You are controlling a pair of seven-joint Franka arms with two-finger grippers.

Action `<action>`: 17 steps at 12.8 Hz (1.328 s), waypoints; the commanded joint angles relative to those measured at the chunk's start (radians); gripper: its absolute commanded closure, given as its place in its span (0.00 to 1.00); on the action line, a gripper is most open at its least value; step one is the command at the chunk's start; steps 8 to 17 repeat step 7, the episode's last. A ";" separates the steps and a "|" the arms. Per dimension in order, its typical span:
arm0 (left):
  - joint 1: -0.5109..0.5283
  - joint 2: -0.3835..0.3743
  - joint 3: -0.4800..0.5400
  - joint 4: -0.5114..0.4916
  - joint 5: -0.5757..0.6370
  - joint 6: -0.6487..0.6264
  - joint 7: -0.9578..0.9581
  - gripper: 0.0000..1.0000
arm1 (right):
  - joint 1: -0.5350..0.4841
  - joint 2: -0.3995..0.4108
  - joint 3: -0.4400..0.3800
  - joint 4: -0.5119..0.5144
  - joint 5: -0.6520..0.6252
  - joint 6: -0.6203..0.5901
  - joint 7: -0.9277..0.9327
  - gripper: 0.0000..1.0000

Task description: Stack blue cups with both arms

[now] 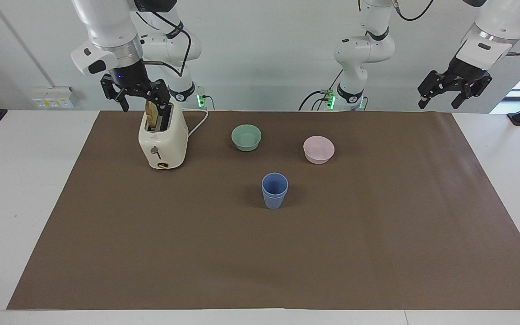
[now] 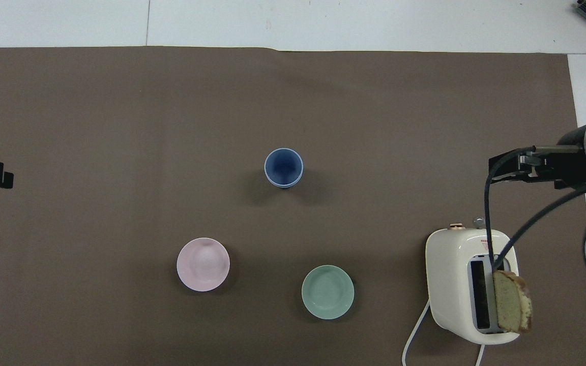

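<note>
**Cups already nested; nothing being held**

The left gripper (image 1: pixel 453 92) is being kept released and empty over the mat's (image 1: pixel 377 253) corner, the right gripper (image 1: pixel 137 94) likewise over the toaster (image 1: pixel 163 142). The blue cups (image 1: pixel 274 191) are sitting stacked mid-mat; little seems left.

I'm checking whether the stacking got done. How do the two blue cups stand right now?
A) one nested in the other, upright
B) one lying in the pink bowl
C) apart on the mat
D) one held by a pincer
A: the blue cups stand upright as one stack on the mat, two rims showing, no pincer near.
</note>
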 commanded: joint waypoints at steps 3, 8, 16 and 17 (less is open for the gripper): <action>0.003 -0.021 -0.001 -0.018 0.009 -0.002 -0.009 0.00 | -0.006 -0.011 -0.014 -0.003 0.064 -0.012 -0.061 0.00; 0.003 -0.021 -0.001 -0.018 0.009 -0.002 -0.009 0.00 | -0.002 -0.011 -0.009 -0.004 0.062 0.024 -0.048 0.00; 0.003 -0.021 -0.001 -0.018 0.009 -0.002 -0.009 0.00 | -0.002 -0.011 -0.009 -0.004 0.062 0.024 -0.048 0.00; 0.003 -0.021 -0.001 -0.018 0.009 -0.002 -0.009 0.00 | -0.002 -0.011 -0.009 -0.004 0.062 0.024 -0.048 0.00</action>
